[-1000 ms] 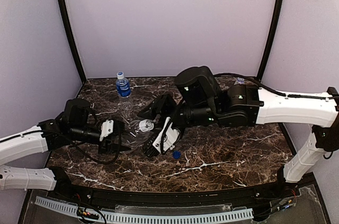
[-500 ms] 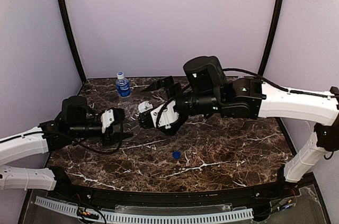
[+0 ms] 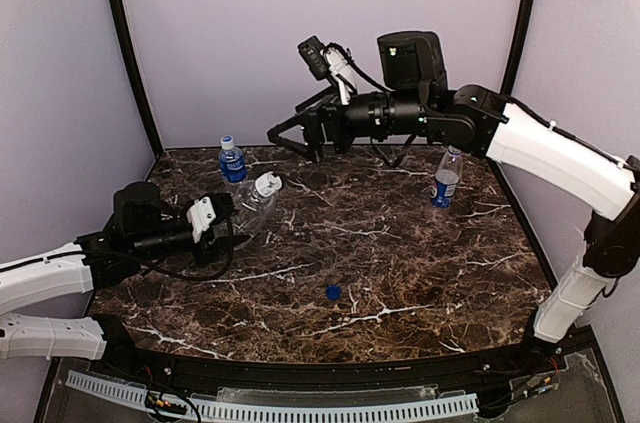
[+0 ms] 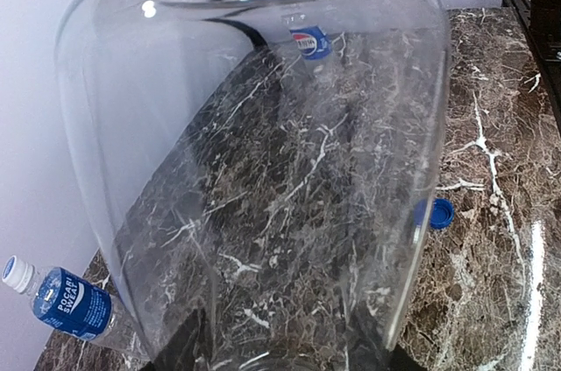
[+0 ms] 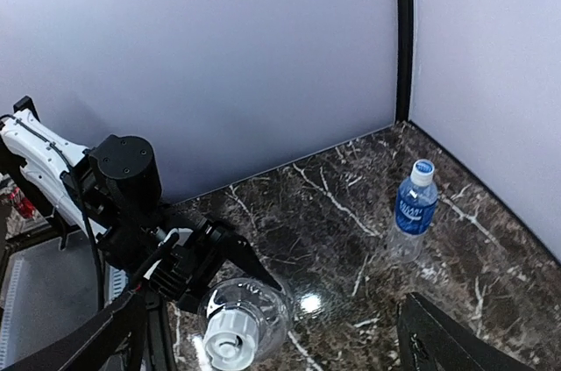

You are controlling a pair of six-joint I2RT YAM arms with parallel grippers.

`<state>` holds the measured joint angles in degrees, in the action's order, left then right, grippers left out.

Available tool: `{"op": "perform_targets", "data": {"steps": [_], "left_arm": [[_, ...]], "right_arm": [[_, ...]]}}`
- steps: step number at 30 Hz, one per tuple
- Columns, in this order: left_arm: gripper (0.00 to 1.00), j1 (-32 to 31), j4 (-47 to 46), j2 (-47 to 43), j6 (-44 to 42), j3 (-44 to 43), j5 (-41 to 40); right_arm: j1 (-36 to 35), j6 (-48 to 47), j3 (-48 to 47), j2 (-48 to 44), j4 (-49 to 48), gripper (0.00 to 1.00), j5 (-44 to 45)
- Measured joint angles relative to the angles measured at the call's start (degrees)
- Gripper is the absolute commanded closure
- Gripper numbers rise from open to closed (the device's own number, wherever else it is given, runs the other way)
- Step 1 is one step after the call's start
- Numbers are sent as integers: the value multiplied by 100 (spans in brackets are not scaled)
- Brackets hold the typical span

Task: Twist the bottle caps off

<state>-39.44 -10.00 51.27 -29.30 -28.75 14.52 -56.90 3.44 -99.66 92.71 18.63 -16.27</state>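
Note:
My left gripper (image 3: 218, 223) is shut on the unlabelled clear bottle (image 3: 250, 206) and holds it tilted, neck up and away. Its white cap (image 3: 267, 183) is on the neck. In the left wrist view the bottle (image 4: 263, 169) fills the frame between the jaws. My right gripper (image 3: 290, 128) is open and empty, raised high over the back of the table. Its wrist view looks down on the white cap (image 5: 230, 338) and the left gripper (image 5: 197, 257). A loose blue cap (image 3: 332, 292) lies on the table and also shows in the left wrist view (image 4: 441, 212).
The blue-label bottle (image 3: 232, 160) stands capped at the back left and also shows in the right wrist view (image 5: 414, 209). The Pepsi bottle (image 3: 447, 179) stands at the right. The marble table (image 3: 400, 273) is walled at the back and sides.
My right gripper has left the white cap and risen up and back, open. My left gripper has tipped the bottle neck upward. The Pepsi bottle has come into view.

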Motion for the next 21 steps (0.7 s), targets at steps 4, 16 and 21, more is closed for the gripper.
{"op": "perform_targets", "data": {"steps": [4, 16, 21], "left_arm": [[91, 0, -90, -4, -2, 46, -52], [91, 0, -109, -42, -28, 116, -72], [91, 0, -111, -42, -44, 116, -72]], "right_arm": [[-190, 748, -245, 420, 433, 1, 42], [-675, 894, -463, 813, 1276, 34, 841], [-682, 807, -494, 903, 1388, 42, 824]]}}
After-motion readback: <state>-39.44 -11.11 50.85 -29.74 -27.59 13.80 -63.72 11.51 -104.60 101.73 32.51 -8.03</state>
